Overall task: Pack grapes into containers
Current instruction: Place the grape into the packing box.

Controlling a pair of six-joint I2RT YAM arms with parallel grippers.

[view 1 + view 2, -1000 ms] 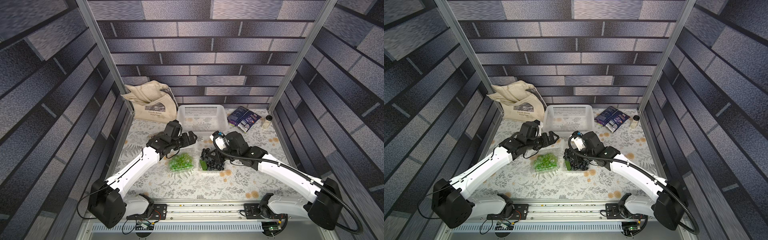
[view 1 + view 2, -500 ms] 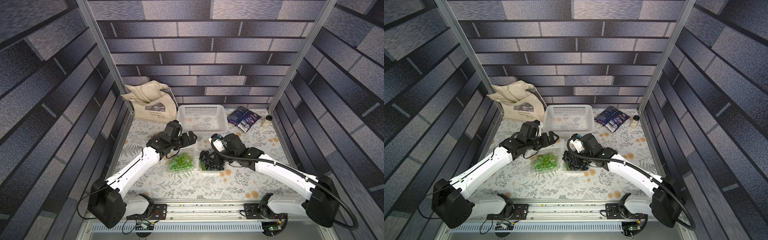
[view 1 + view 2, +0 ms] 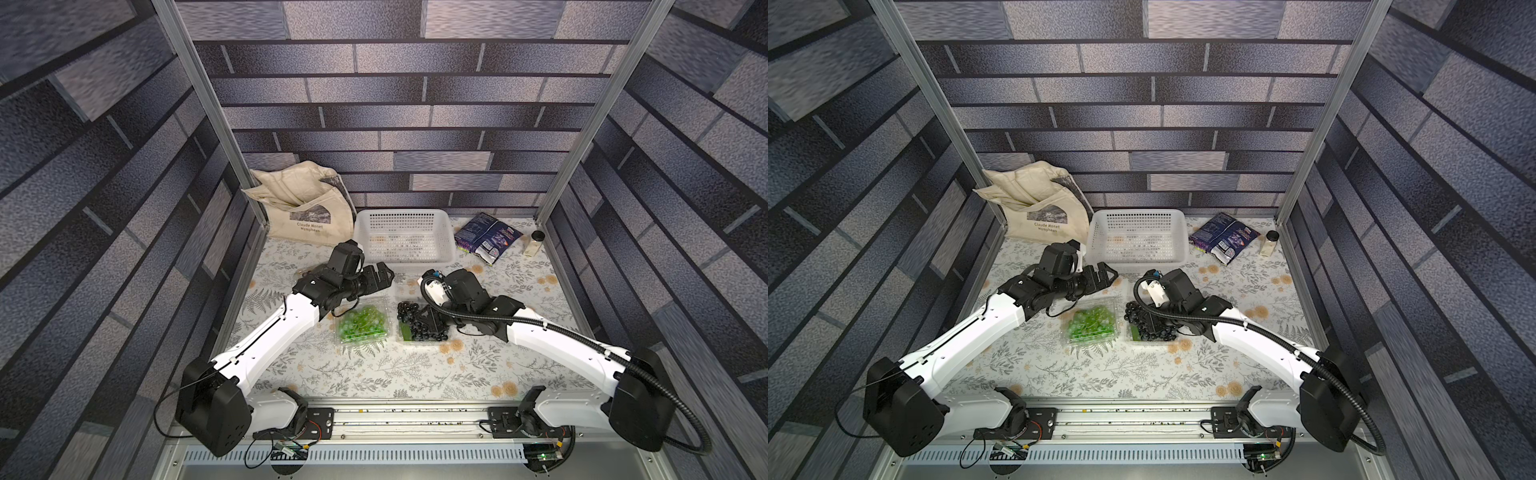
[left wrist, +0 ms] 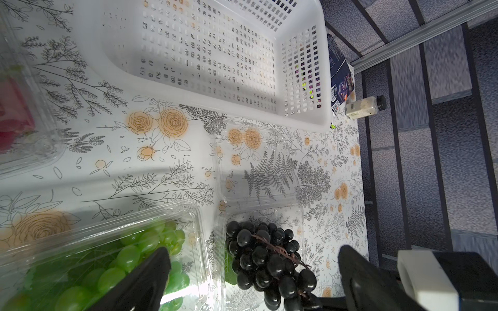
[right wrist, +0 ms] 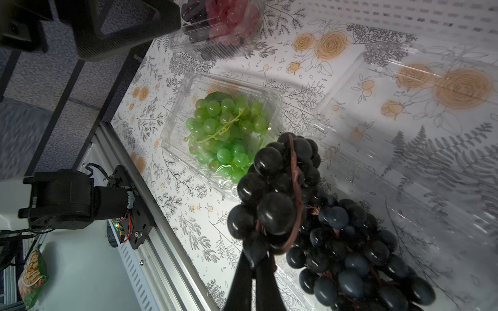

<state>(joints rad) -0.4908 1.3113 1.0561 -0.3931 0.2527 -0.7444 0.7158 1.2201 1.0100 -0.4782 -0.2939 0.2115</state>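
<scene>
As my right gripper (image 5: 260,239) sinks, pinched shut on the glossy purple-black grape bunch (image 5: 272,210), the last clear plastic clamshell box (image 4: 269,215) fills; my left gripper (image 3: 382,276) gapes wide, empty.

**What you can't make out from here**

The red grapes (image 5: 226,21) are only a blur in the right wrist view. The left wrist view cuts their clear container (image 4: 27,150) off at the picture's edge, and in both top views your left arm (image 3: 282,328) covers nearly all of it. The right wrist view cuts off the right gripper (image 5: 258,261) and the far end of the black grapes (image 5: 272,194). In both top views its fingertips are hard to tell from the black grapes. From the left wrist, the white basket (image 4: 304,118) hides most of the snack bag (image 4: 341,78). You can't read the label on the small bottle (image 3: 535,246).
</scene>
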